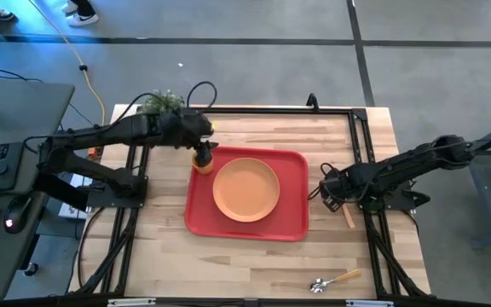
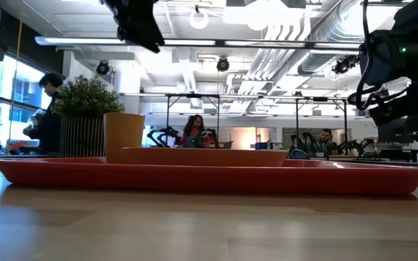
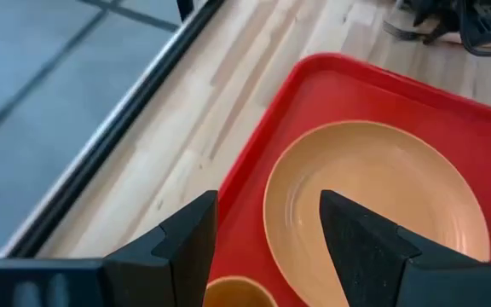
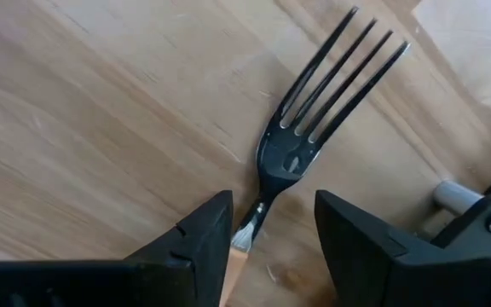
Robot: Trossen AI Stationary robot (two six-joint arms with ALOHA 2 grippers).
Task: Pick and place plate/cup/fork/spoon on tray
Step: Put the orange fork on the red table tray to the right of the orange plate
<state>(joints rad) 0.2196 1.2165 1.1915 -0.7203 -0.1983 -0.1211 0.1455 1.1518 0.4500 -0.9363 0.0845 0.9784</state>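
From overhead, the left gripper [image 1: 201,147] is hovering over the cup [image 1: 203,161], which is standing in the red tray [image 1: 292,223] at its far left corner, just beside the plate [image 1: 245,189] lying mid-tray; the right gripper [image 1: 335,193] is reaching low just off the tray's right edge, over the fork [image 1: 349,216] on the counter [image 1: 228,264], while the spoon [image 1: 333,280] is lying well apart near the front edge. At counter level, the cup [image 2: 123,137] is sitting upright on the tray with the left gripper [image 2: 145,25] hanging clear above it. The left wrist camera is showing fingers [image 3: 361,243] partly open, gripping nothing, above the cup's rim. The right wrist camera is showing fingers [image 4: 203,239] parted, straddling the fork [image 4: 309,136] at its neck without closing.
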